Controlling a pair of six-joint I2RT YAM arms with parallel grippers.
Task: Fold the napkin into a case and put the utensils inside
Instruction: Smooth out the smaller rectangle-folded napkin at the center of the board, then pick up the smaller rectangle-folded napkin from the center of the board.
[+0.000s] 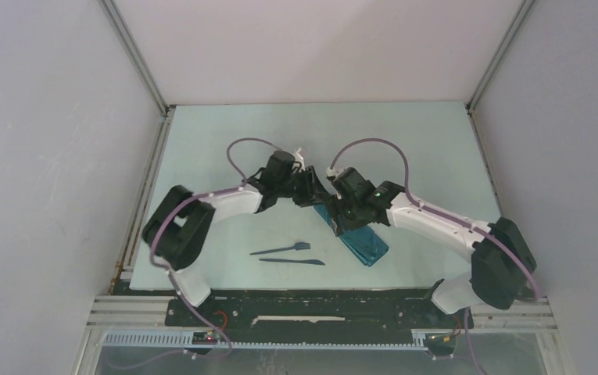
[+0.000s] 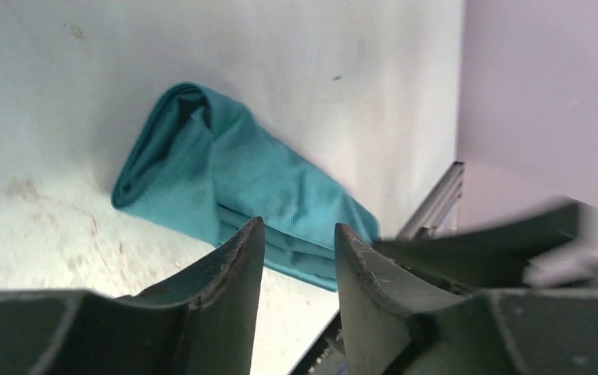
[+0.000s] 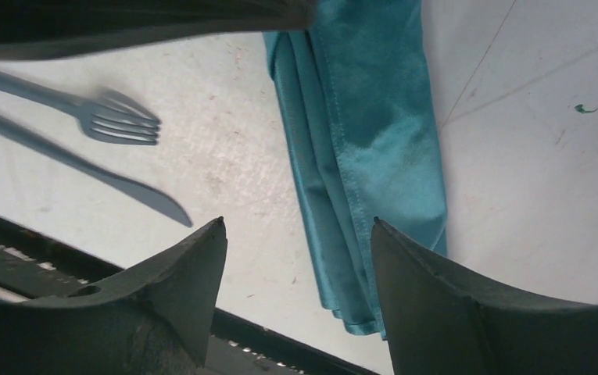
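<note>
Narrow folded teal-green cloth case [image 1: 362, 242] lies diagonally right of centre; slim dark plastic fork [image 1: 289, 249] and knife [image 1: 294, 262] lie at lower centre. Left gripper [image 2: 297, 228] is part-open, right gripper [image 3: 295, 223] wide, both empty. Probably best: lift only the top layer's edge, keeping the folds flat.

Two matching arms here: the left arm [image 1: 225, 201] and right arm [image 1: 436, 219] wear glossy white link shells between bulky black joint housings [image 1: 177, 234]. A lilac cable [image 1: 237, 152] arches over each one. Green indicator light [image 1: 377, 192] on the right wrist, three o'clock from centre. Up close on the left gripper [image 2: 299, 230], the fingers [image 2: 233, 266] are dark grey, curved and tapered (edges scuffed pale); the right gripper [image 3: 299, 226] has the same build.
</note>
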